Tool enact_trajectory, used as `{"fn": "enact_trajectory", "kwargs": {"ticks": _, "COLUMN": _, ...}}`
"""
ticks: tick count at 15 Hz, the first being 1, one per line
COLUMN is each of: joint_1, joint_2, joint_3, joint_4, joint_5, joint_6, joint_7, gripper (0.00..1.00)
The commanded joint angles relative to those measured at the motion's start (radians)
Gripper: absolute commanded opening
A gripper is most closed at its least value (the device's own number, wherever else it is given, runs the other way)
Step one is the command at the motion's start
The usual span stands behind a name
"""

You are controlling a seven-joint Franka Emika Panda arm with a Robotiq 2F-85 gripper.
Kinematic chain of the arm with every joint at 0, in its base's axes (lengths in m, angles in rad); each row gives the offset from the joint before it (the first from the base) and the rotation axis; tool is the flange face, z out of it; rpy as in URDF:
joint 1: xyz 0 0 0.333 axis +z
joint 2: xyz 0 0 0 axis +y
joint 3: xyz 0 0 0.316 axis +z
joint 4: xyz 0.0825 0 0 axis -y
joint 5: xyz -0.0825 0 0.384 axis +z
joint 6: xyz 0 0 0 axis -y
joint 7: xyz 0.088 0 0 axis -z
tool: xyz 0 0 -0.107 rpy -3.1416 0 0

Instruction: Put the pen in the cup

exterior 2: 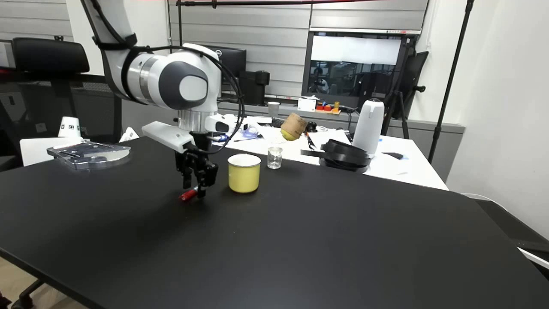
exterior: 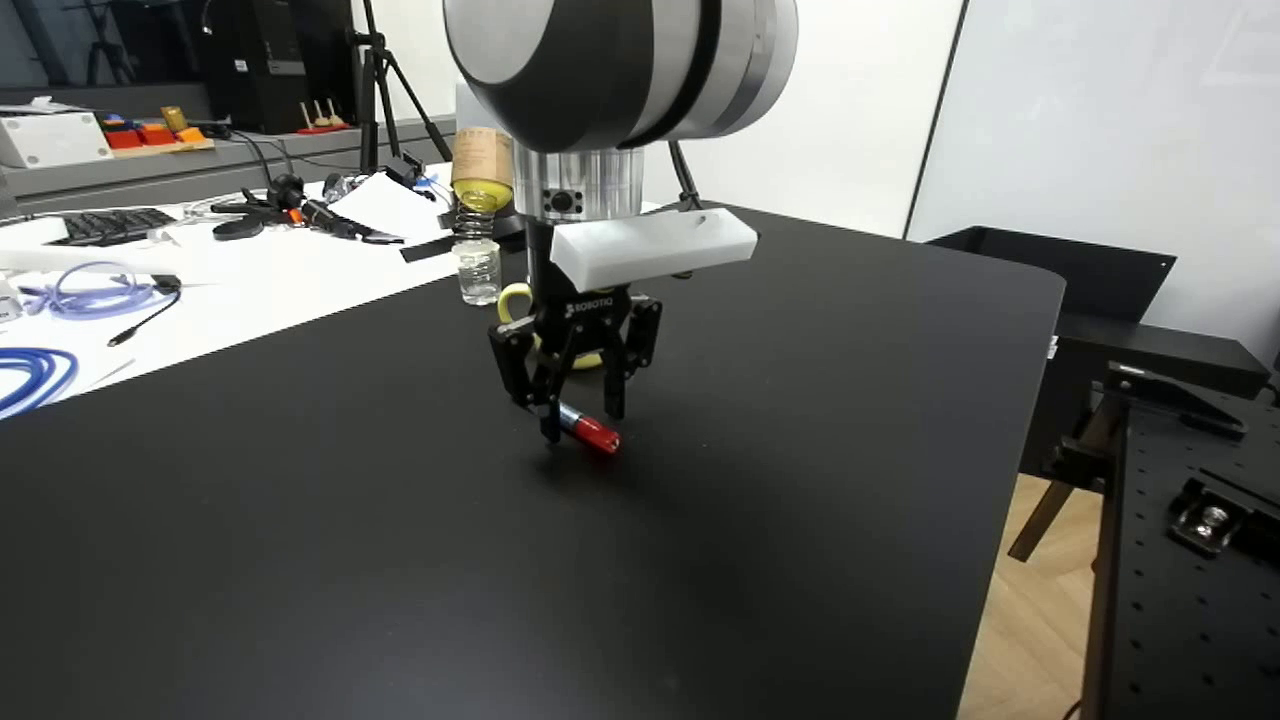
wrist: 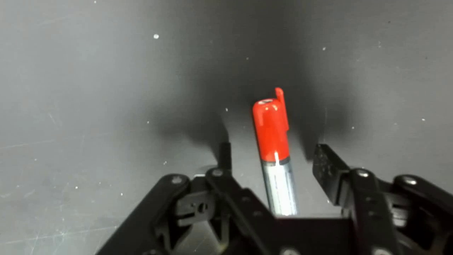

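Matte black tabletop (exterior 2: 369, 240), cluttered white desk (exterior: 270, 285) beyond

Black two-fingered gripper (wrist: 271, 159): released, fingers parted, low over the table. Slim red-capped, silver-grey marker pen (wrist: 276, 157) lies on the tabletop between the fingertips, cap end poking out past them. Wrist view is best here: only there does a gap show on each side of the pen, plus the cap's side clip. Far end of the barrel runs behind the gripper body in that view. Both exterior views give mainly the red cap and a short bit of barrel, rest behind a finger.

Above that, a white box-shaped block (exterior: 655, 245) on the wrist, then the white-and-grey robot arm (exterior 2: 184, 81); both exterior views catch these.

Squat pale-yellow mug (exterior 2: 243, 177) stands upright on the tabletop, near the gripper and pen. White inside and near-full body show in an exterior view, but the looped handle (exterior: 504, 303) peeks out only where the gripper blocks most of the mug. Small clear glass jar (exterior 2: 274, 159) stands beyond the mug by the table edge, in both exterior views.

Further out, in an exterior view: clear plastic plate (exterior 2: 92, 154) and white printed paper cup (exterior 2: 70, 128). Black keyboard (exterior: 113, 228) on the white desk and black perforated bench (exterior: 1180, 600) also show in an exterior view.
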Motion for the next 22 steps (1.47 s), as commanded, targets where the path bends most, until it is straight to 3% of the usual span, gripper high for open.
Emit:
{"fn": "enact_trajectory", "kwargs": {"ticks": 1, "joint_1": -0.012, "joint_2": -0.004, "joint_3": 0.002, "joint_4": 0.006, "joint_5": -0.005, "joint_6": 0.005, "joint_7": -0.003, "gripper": 0.31}}
{"fn": "enact_trajectory", "kwargs": {"ticks": 6, "joint_1": -0.019, "joint_2": -0.001, "joint_3": 0.002, "joint_4": 0.006, "joint_5": -0.003, "joint_6": -0.001, "joint_7": -0.003, "gripper": 0.01}}
{"fn": "enact_trajectory", "kwargs": {"ticks": 8, "joint_1": -0.014, "joint_2": -0.016, "joint_3": -0.005, "joint_4": 0.002, "joint_5": -0.011, "joint_6": -0.001, "joint_7": 0.002, "gripper": 0.05}}
{"fn": "enact_trajectory", "kwargs": {"ticks": 22, "joint_1": 0.014, "joint_2": -0.237, "joint_3": -0.026, "joint_4": -0.011, "joint_5": -0.106, "joint_6": -0.114, "joint_7": 0.056, "gripper": 0.05}}
